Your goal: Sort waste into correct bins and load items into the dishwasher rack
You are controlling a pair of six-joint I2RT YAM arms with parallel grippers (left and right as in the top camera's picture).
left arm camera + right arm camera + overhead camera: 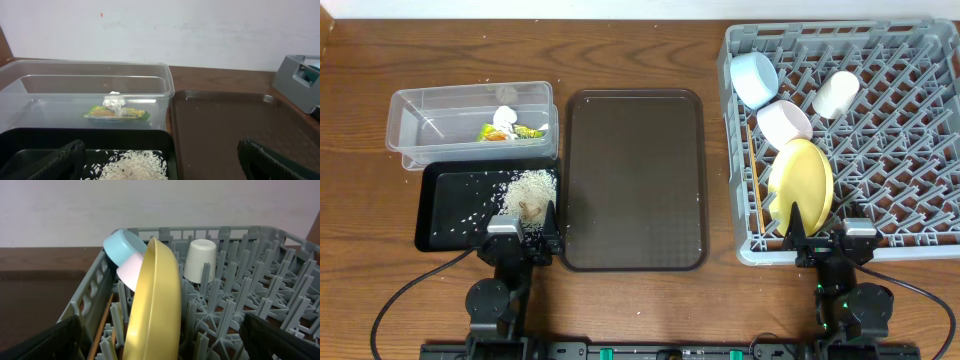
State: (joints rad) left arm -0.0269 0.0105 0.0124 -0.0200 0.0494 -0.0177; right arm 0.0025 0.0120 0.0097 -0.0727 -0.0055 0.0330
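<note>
- Left of the dark brown serving tray (633,180), level with its far half, stands the clear rectangular plastic box (470,90). The green-and-orange snack wrapper (525,131) and the crumpled white scrap (506,118) lie inside it.
- Level with the serving tray's near half is the shallow black rectangular tray (445,225), holding the white rice grains (532,188) in a heap on the side next to the serving tray.
- My left tool (525,232) sits at the serving tray's near left corner, just short of the rice. Its fingers are spread wide with nothing between them.
- Right of the serving tray, the large grey plastic dishwasher rack (840,28) carries the light blue bowl (754,78), white bowl (784,121), small white cup (836,93) and round yellow plate (802,182), which stands on edge.
- The thin wooden chopsticks (757,190) lie inside the rack wall facing the serving tray, their long axis parallel to the tray's long side.
- My right tool (830,240) is gaping and empty, directly behind the plate's near rim.
- I judge nothing is left loose on the bench (360,60). If anything needs a nudge, the rack items belong to the right arm, the nearer one.
</note>
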